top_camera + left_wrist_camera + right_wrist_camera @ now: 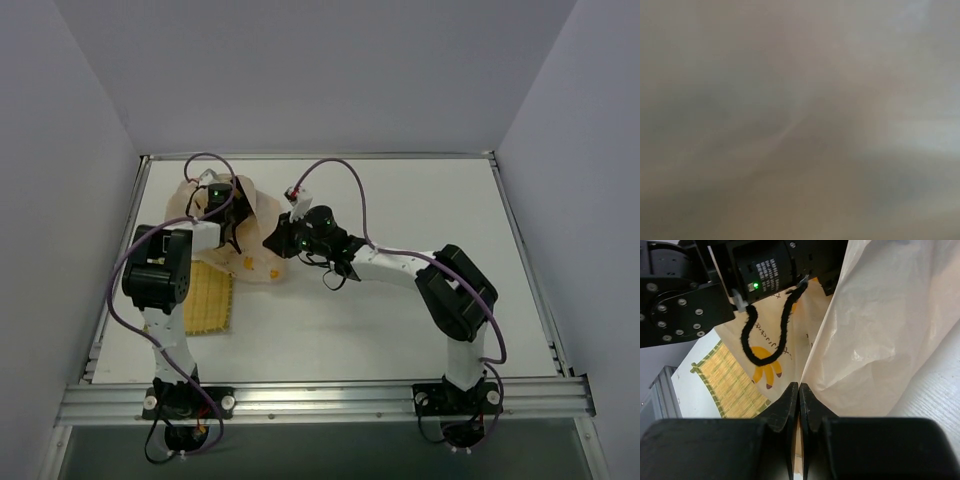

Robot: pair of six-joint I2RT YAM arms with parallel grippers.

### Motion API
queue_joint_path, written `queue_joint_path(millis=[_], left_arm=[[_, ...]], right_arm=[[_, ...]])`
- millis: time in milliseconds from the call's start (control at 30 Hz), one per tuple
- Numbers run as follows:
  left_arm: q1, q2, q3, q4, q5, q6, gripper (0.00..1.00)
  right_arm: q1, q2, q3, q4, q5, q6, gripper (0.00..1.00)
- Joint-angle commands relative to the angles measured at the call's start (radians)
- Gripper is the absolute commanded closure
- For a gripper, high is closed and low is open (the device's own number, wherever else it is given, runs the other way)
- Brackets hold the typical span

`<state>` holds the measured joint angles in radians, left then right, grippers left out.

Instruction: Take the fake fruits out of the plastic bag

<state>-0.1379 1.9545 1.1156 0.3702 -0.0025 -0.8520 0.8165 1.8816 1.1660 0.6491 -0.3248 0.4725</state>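
The plastic bag (258,212), pale peach with orange printed marks, lies at the table's left, partly on the mat. My right gripper (273,242) is shut on the bag's edge, and in the right wrist view its tips (799,386) pinch a fold of the film (880,335). My left gripper (228,218) reaches down into the bag's mouth. Its fingers are hidden by the plastic. The left wrist view shows only blurred bag film (800,120) against the lens. No fake fruits show in any view.
A yellow woven mat (207,298) lies under the bag's near side, and it also shows in the right wrist view (727,382). The left arm's black wrist with a cable loop (767,320) hangs close in front of my right gripper. The table's left rail (118,262) is near.
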Motion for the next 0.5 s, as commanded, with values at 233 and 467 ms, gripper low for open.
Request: queue_joint_path(millis=[233,467], left_arm=[[0.006,0.122,0.102,0.220,-0.048,-0.139,0.16],[-0.003,0.109,0.135,0.210,-0.146,-0.180,0.59]], right_arm=[[0.007,0.039,0.047,0.070,-0.106,0.041,1.00],[0.006,0.033,0.034,0.078,-0.126,0.052,1.00]])
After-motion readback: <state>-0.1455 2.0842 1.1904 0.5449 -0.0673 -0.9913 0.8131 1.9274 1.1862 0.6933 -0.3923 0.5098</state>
